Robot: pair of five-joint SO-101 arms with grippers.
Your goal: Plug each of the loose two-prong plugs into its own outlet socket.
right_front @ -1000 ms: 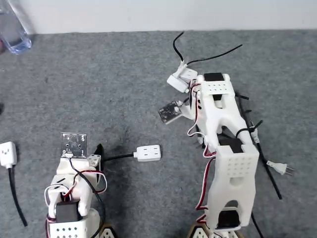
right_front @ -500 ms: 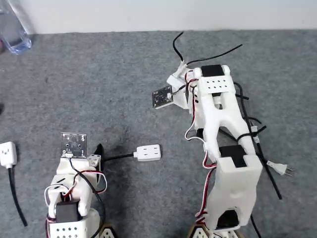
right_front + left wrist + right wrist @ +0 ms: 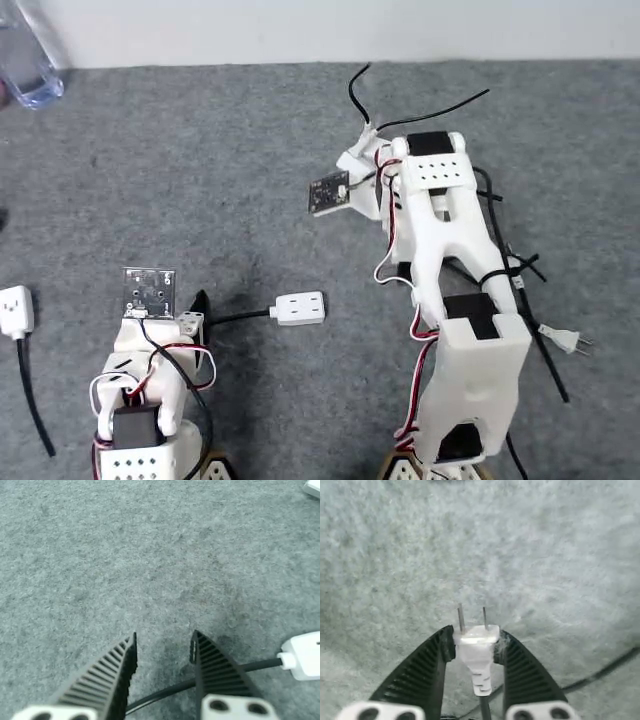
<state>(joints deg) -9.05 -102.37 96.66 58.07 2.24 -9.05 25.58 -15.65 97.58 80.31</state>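
Two robot arms on a grey worktop [image 3: 200,150], the right one gripping a plug.
The right arm [image 3: 455,260] stretches farther from its base than a second ago. Its tool [image 3: 472,632] is closed on a white two-prong plug [image 3: 476,647], prongs pointing away above the worktop. The left tool [image 3: 164,637] sits part open and holds nothing, over a black cord [image 3: 165,692] that leads to a white outlet socket [image 3: 305,655]. Another loose plug [image 3: 572,342] lies beside the right arm.

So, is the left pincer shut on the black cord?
No, the left pincer stands open over the grey carpet, and the black cord only runs across the gap, not gripped.
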